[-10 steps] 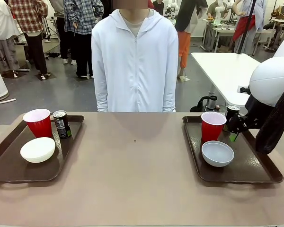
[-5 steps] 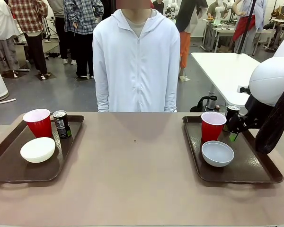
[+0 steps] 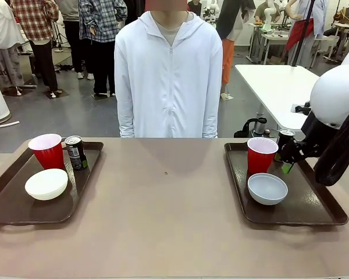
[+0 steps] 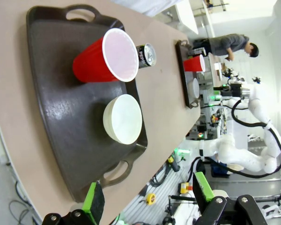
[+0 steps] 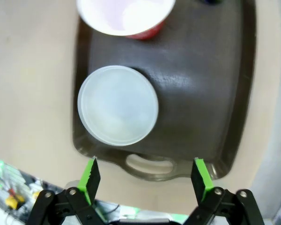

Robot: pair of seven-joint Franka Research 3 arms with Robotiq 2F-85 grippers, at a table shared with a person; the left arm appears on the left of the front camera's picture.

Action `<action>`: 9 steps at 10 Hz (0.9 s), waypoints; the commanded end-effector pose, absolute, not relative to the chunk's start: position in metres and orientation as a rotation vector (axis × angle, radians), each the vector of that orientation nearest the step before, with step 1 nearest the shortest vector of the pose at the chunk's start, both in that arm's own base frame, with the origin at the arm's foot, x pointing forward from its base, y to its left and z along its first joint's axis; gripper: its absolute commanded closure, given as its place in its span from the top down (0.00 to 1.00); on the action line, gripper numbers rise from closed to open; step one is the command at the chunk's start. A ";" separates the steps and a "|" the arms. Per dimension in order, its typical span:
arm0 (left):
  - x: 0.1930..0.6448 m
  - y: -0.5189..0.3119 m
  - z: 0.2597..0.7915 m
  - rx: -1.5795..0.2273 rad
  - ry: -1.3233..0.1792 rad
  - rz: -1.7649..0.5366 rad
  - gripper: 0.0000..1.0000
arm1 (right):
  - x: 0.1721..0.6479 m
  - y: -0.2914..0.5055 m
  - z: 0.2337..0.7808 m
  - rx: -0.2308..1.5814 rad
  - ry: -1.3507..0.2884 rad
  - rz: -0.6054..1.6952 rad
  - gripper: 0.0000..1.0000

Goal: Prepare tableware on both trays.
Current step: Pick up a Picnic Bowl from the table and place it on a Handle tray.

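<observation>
The right hand (image 5: 146, 180) is wide open and holds nothing, above the near handle of the right tray (image 5: 201, 108). The left hand (image 4: 145, 199) is also open and empty, off the near end of the left tray (image 4: 56, 112). Each tray carries a red cup (image 3: 261, 154), a white bowl (image 3: 267, 188) and a can (image 3: 284, 139) on the tabletop (image 3: 163, 209). The setting looks complete, so I think the arms should lift straight up and not touch the cups.
</observation>
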State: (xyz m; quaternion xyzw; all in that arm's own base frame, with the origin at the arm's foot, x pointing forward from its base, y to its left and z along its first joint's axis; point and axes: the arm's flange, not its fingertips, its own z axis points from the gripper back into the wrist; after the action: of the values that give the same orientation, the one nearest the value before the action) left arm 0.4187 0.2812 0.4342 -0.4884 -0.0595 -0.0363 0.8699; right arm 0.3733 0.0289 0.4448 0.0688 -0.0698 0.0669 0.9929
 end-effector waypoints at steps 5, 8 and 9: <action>0.416 0.279 0.436 -1.007 -0.120 -0.063 1.00 | 0.374 -0.098 0.504 0.817 -0.212 0.173 1.00; 0.416 0.279 0.436 -1.007 -0.120 -0.063 1.00 | 0.385 -0.155 0.499 0.954 -0.220 0.121 1.00; 0.416 0.279 0.436 -1.007 -0.120 -0.063 1.00 | 0.388 -0.169 0.493 0.962 -0.207 0.091 1.00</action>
State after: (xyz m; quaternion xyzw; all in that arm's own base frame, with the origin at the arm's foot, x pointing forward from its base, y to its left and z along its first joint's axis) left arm 0.4185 0.2815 0.4342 -0.4884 -0.0596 -0.0361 0.8698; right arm 0.3770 -0.1593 0.4929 0.4523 -0.1034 0.0442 0.8848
